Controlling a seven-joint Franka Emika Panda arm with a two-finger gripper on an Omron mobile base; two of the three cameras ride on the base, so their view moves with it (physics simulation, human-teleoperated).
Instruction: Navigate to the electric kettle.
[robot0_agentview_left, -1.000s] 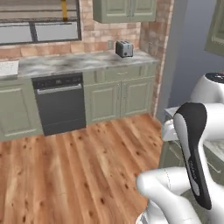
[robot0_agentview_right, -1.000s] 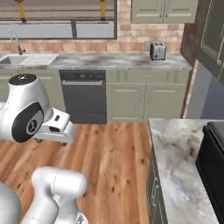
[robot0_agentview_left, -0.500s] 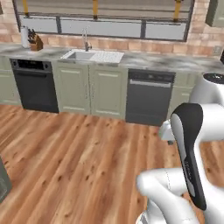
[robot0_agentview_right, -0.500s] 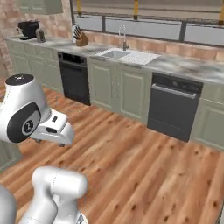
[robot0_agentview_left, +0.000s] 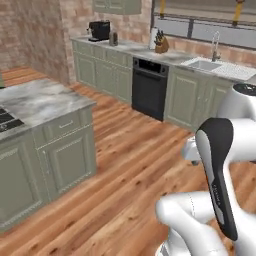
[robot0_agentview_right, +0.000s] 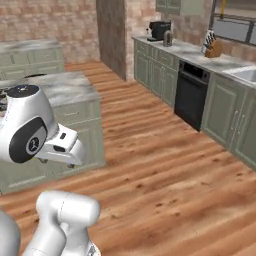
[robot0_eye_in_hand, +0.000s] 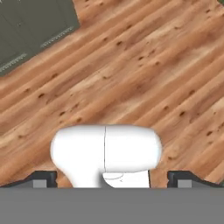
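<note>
One small taupe-grey metal electric kettle (robot0_agentview_left: 114, 38) stands far ahead-left on the grey marble bench (robot0_agentview_left: 131, 46), beside the black coffee machine (robot0_agentview_left: 100, 30); our tool's (robot0_eye_in_hand: 112, 180) fingertips sit spread wide.

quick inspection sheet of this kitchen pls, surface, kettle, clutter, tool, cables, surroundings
surface: marble counter along the brick wall, and a marble-topped island nearer the robot.
job's things: electric kettle upright at the far end of the counter, beside the coffee machine; wood floor lies between it and the robot.
clutter: knife block further along the counter; paper-towel roll next to it.
tool: tool points down at the wood floor, fingertips wide apart, holding nothing.
cables: nothing seen.
surroundings: black oven under the counter, sink with faucet below the window, green cabinets, brick walls.
</note>
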